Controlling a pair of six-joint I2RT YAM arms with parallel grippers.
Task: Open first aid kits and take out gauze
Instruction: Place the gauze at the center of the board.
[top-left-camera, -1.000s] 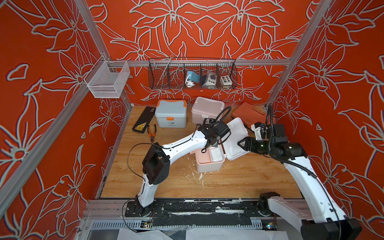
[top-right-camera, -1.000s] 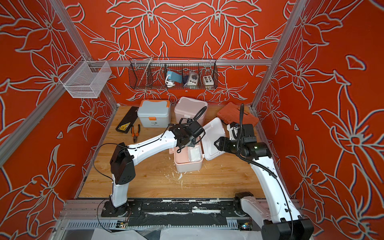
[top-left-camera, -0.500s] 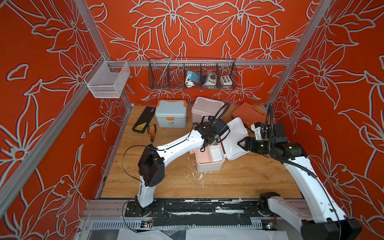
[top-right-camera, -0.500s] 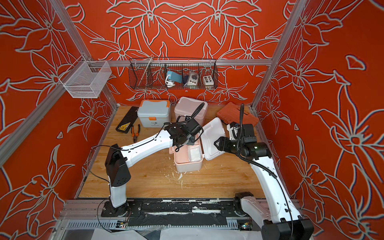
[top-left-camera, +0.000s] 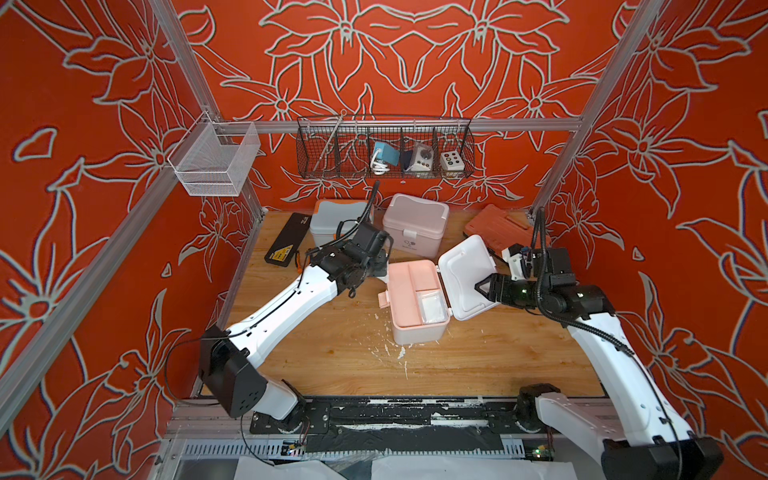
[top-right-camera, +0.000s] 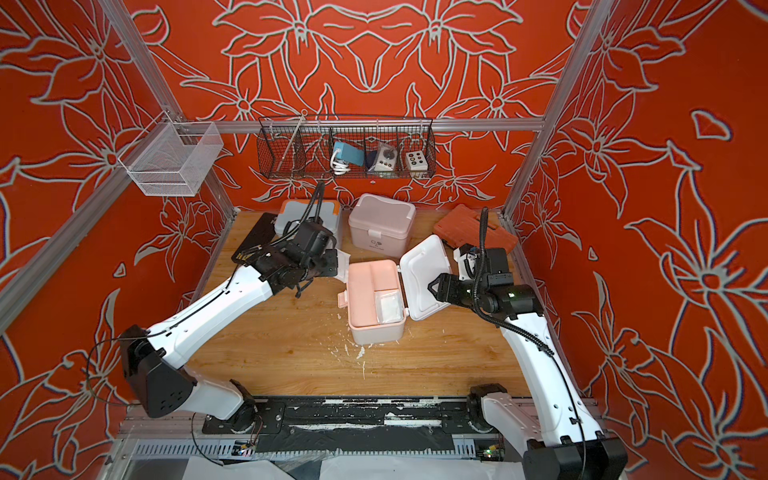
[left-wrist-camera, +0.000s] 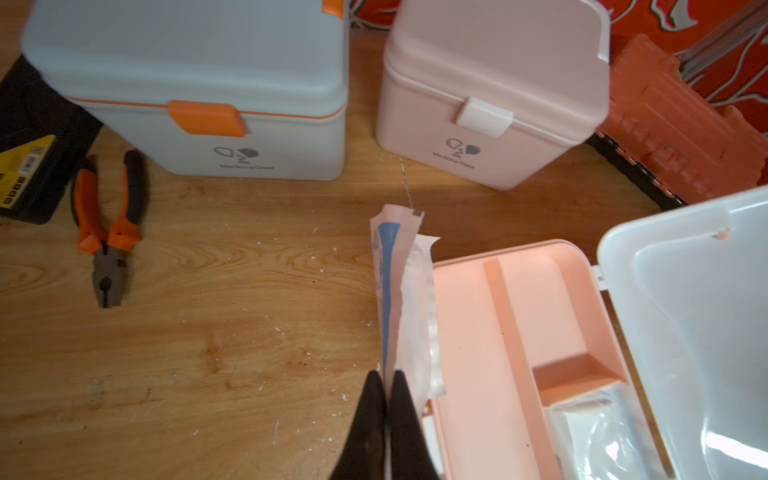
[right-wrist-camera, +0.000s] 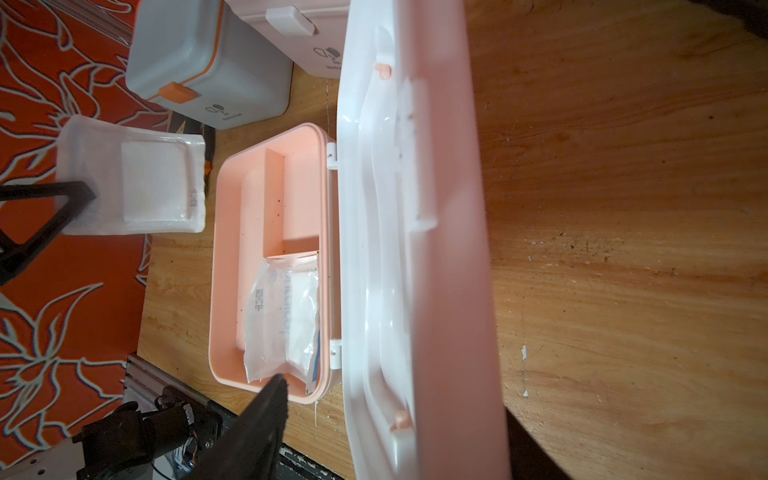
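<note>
Well, the white-and-peach first aid kit (top-left-camera: 419, 332) sits mid-table with its white lid (top-left-camera: 469, 274) swung open toward the right arm's side. The right gripper (top-left-camera: 482, 287) reaches in from that side. Its jaws stand apart with the lid between them, and the finger (right-wrist-camera: 270, 415) on the inner side has a gap between it and the lid. I cannot tell whether the finger on the outer side touches.

The left gripper (left-wrist-camera: 385, 376) is pinched tight on one edge of a gauze packet (left-wrist-camera: 395, 291). The packet is held on edge, clear of the wooden table (top-left-camera: 332, 353), just beside the open kit on the side away from its hinge, near the far corner. From the right wrist view you can see the white square pad through its clear wrapping.

A second gauze packet (right-wrist-camera: 286, 316) lies flat inside the peach tray, in the hinge-side compartment nearest the robot's base. The tray's other compartments look bare.

At the back of the table the blue-grey kit (left-wrist-camera: 208, 62) with its orange latch and the pale pink kit (left-wrist-camera: 494, 62) stand side by side, both lids down. Orange-handled pliers (left-wrist-camera: 108, 232) lie in front of the blue-grey kit, next to a flat black case (left-wrist-camera: 25, 166). An orange-red tool case (top-left-camera: 498, 224) lies in the far corner on the right arm's side.
</note>
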